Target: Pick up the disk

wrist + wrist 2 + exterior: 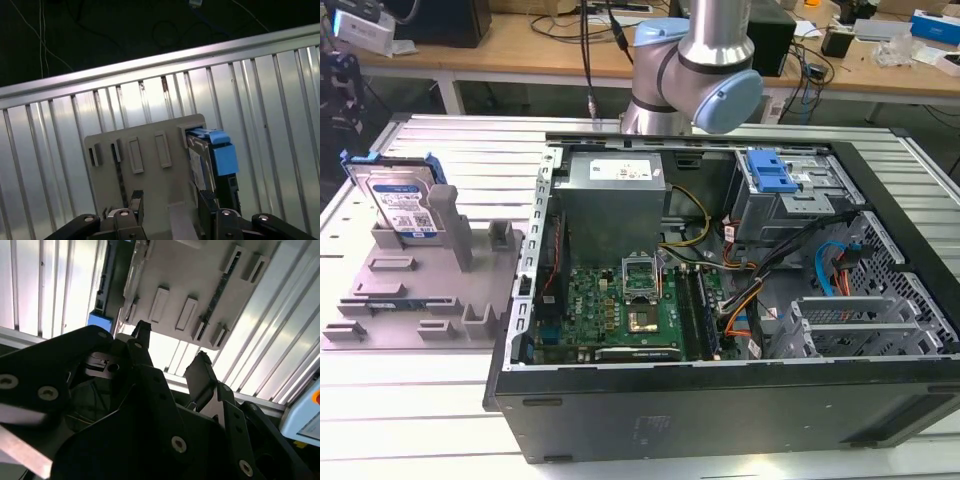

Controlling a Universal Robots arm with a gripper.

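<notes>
The disk [400,205] is a silver hard drive with a white-and-blue label and blue rails. It stands on edge at the far end of the grey slotted tray [420,300], at the exterior view's left. Both wrist views look down on it from above: the disk [207,162] sits at one edge of the tray [145,160], its blue rail end facing up. In the second wrist view the disk [111,285] stands at the tray's edge. My gripper [171,201] [170,350] hangs well above the tray, open, with nothing between its black fingers [200,372].
An open computer case [720,300] with motherboard, cables and a blue-latched drive cage [770,175] fills the exterior view's middle and right. The arm [695,60] rises behind it. Everything rests on a ribbed metal table [420,400]. Cluttered benches stand behind.
</notes>
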